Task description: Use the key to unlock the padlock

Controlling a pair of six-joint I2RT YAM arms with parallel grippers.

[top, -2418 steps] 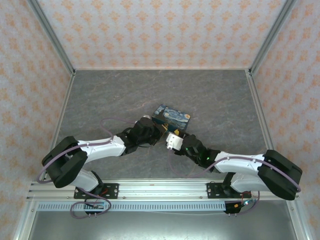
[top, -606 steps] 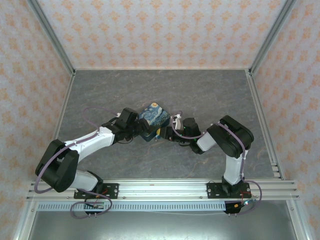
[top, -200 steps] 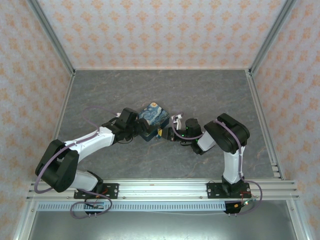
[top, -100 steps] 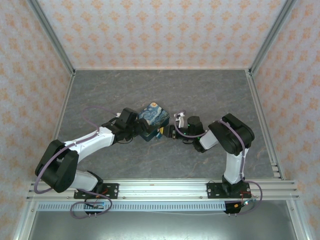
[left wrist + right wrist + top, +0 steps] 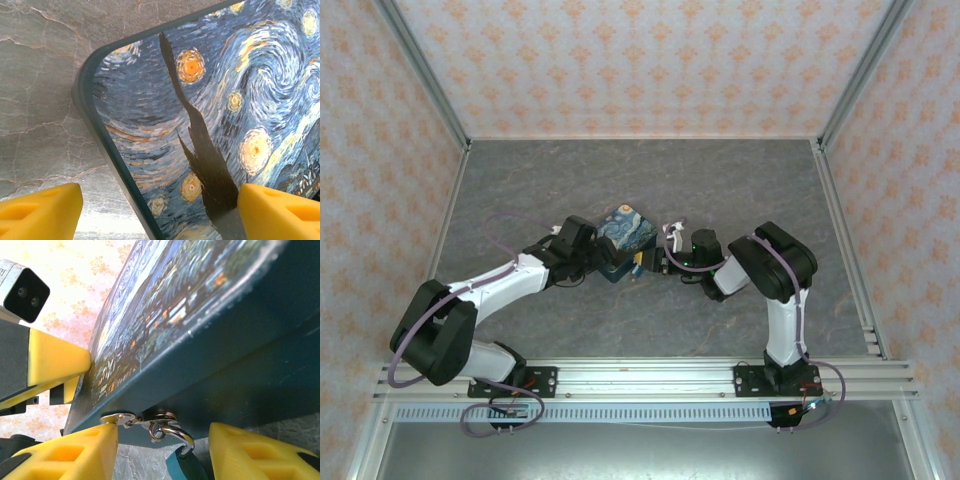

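Two pairs of yellow fingers meet near the middle of the grey marbled worktop (image 5: 740, 190): the left gripper (image 5: 160, 210) is open around a corner of the tilted blue-and-yellow starry-print box (image 5: 200, 340), one finger (image 5: 60, 365) flat against its printed lid, while the right gripper (image 5: 161, 437) has its fingers spread, gripping nothing. Between the right fingers, the tiny teal-blue padlock (image 5: 179, 466) hangs by its thin silvery shackle from a silvery fitting (image 5: 162, 417) on the box's dark teal lower edge. Beyond rise orange-patterned walls (image 5: 640, 60).
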